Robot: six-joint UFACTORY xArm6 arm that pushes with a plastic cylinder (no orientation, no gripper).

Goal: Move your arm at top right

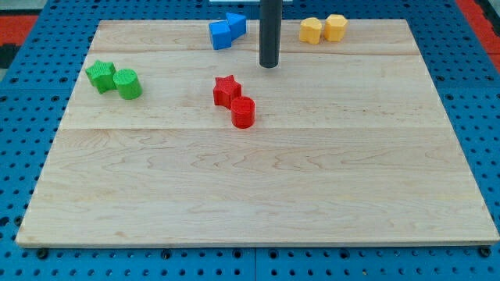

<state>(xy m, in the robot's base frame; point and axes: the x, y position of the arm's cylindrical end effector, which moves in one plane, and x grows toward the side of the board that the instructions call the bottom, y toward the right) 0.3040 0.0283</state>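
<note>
My tip (269, 65) rests on the wooden board near the view's top, slightly right of centre. Two blue blocks sit just left of it: a blue cube (220, 35) and a blue triangle (236, 23), touching each other. Two yellow blocks lie to the tip's right near the top edge: a yellow heart-shaped block (311, 30) and a yellow hexagon (336, 27). A red star (226, 90) and a red cylinder (243, 112) sit below and left of the tip. A green star (101, 76) and a green cylinder (127, 83) lie at the view's left.
The wooden board (258, 195) lies on a blue perforated base (23, 156). A red area (19, 19) shows at the view's top left corner.
</note>
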